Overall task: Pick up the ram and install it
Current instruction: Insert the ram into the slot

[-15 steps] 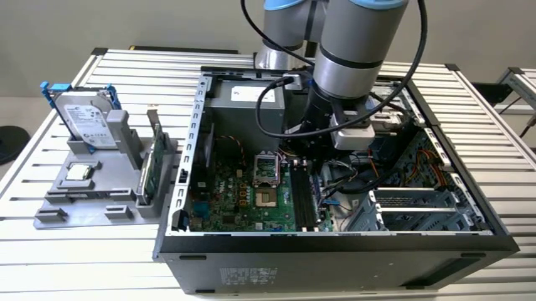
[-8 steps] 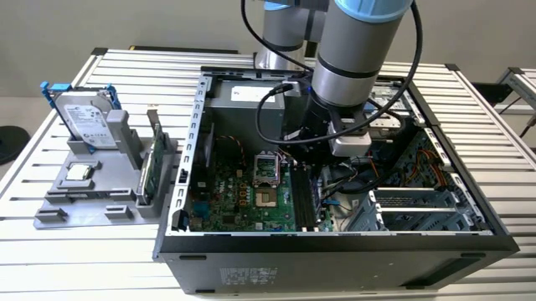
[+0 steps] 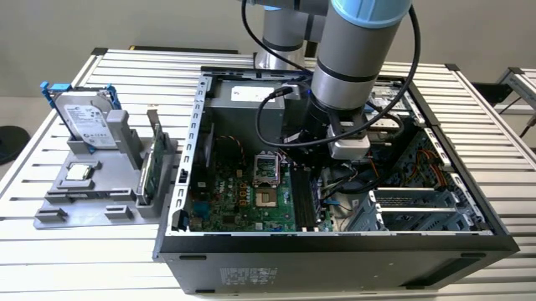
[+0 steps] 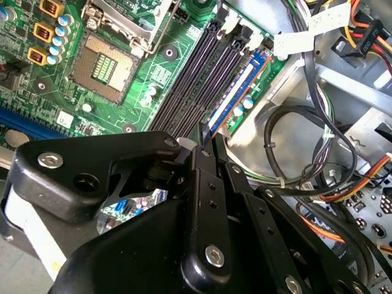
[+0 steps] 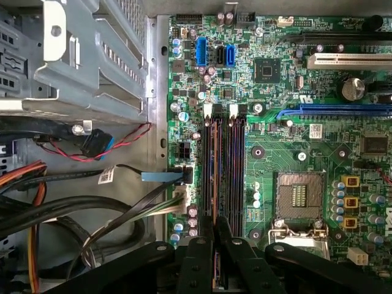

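Exterior view: arm reaches down into the open computer case (image 3: 469, 232), gripper (image 3: 312, 164) low over the motherboard (image 3: 243, 200), beside the memory slots (image 3: 303, 202).

Second wrist view: fingers (image 4: 211, 184) drawn together on the ram (image 4: 202, 131) (its long blue side shows), just above the slots (image 4: 208, 79).

First wrist view: gripper (image 5: 215, 245) sits at the slots' (image 5: 223, 165) end. Judged step: insertion; it calls for aligning the ram with one slot, then pressing straight down.

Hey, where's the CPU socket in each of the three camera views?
Exterior view: CPU socket mid-motherboard, on the exterior view's left of the memory slots.
Second wrist view: socket between the memory slots and yellow components.
First wrist view: socket between slots and yellow components.
Shared landmark: the memory slots.
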You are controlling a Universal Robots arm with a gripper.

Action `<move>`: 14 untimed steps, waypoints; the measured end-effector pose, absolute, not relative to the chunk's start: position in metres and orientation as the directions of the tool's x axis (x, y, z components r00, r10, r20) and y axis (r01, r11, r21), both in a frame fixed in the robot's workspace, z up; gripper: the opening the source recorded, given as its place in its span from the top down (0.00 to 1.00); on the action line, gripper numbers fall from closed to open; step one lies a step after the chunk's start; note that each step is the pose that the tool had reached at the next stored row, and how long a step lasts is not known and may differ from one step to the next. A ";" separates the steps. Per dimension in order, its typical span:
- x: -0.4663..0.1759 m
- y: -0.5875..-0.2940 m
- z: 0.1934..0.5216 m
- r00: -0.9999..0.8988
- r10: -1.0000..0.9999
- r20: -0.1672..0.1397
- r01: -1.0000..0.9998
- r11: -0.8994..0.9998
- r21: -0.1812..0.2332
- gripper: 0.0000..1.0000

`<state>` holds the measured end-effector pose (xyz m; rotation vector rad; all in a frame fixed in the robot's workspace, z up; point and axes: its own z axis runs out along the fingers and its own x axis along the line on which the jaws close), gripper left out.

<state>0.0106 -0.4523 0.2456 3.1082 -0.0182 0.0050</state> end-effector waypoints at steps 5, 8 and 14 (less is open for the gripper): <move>0.011 -0.452 0.244 1.000 -0.012 0.004 -0.012 -0.999 0.033 1.00; 0.011 -0.452 0.240 1.000 -0.012 0.004 -0.012 -0.999 0.033 1.00; 0.012 -0.452 0.230 1.000 -0.012 0.004 -0.012 -0.999 0.033 1.00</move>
